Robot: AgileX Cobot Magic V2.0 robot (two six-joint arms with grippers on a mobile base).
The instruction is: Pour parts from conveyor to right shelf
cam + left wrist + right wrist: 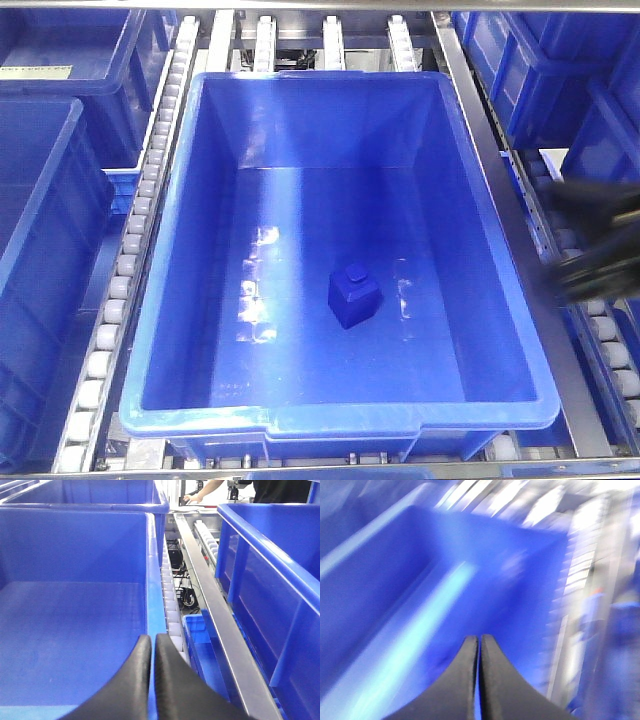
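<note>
My right wrist view is smeared with blur; I can only make out the right gripper, fingers pressed together on nothing, over a blue bin. In the front view that arm is a dark blur at the shelf's right edge. The left gripper is also pinched closed and empty, above a bin wall. The part sits upright, stud up, on the floor of the middle bin, nearer its front wall. A pale label on the far-left bin is unreadable.
</note>
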